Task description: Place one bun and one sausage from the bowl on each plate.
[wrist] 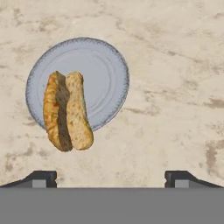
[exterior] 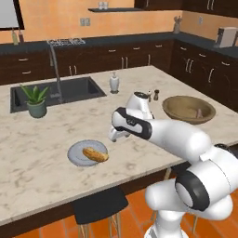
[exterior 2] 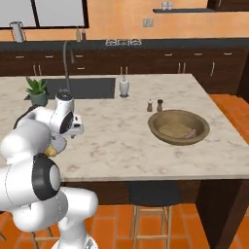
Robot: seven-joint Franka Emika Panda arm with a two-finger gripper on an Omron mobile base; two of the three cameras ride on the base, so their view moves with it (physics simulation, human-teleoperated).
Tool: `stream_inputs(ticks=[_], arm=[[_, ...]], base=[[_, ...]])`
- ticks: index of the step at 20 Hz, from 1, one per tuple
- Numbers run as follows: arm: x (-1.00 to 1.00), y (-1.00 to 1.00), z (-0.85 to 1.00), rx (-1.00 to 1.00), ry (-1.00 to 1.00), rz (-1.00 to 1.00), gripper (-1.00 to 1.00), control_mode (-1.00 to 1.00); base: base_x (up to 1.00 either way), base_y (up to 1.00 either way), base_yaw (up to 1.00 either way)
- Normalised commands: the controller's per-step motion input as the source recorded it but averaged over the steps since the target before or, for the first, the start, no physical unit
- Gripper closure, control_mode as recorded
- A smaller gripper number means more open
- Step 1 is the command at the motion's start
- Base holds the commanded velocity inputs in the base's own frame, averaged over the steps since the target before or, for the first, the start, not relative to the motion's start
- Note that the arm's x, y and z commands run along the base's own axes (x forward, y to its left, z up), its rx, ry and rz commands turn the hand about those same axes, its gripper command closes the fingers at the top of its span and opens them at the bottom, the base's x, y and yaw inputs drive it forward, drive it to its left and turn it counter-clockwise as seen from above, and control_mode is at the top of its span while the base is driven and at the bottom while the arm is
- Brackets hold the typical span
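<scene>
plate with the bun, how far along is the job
Done: the bun lies on the plate, overhanging its rim. In hand: nothing; the tool hangs open above the counter beside the plate. Left: the sausage lies in the bowl and has to go onto the plate.

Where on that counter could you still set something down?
Bare marble lies between the plate and the bowl, and along the front edge. On the plate, the bun fills one side. The sink end is crowded.
</scene>
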Motion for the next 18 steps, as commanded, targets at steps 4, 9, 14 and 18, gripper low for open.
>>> stream_inputs(ticks=[4, 9, 14, 18], arm=[[0.00, 0.00, 0.00, 0.00, 0.00, 0.00, -1.00, 1.00], [0.00, 0.00, 0.00, 0.00, 0.00, 0.00, -1.00, 1.00], [0.00, 0.00, 0.00, 0.00, 0.00, 0.00, -1.00, 1.00], [0.00, 0.00, 0.00, 0.00, 0.00, 0.00, -1.00, 1.00]], base=[[0.85, -1.00, 0.02], [0.40, -1.00, 0.15], [0.13, -0.93, 0.15], [0.96, -0.38, 0.06]])
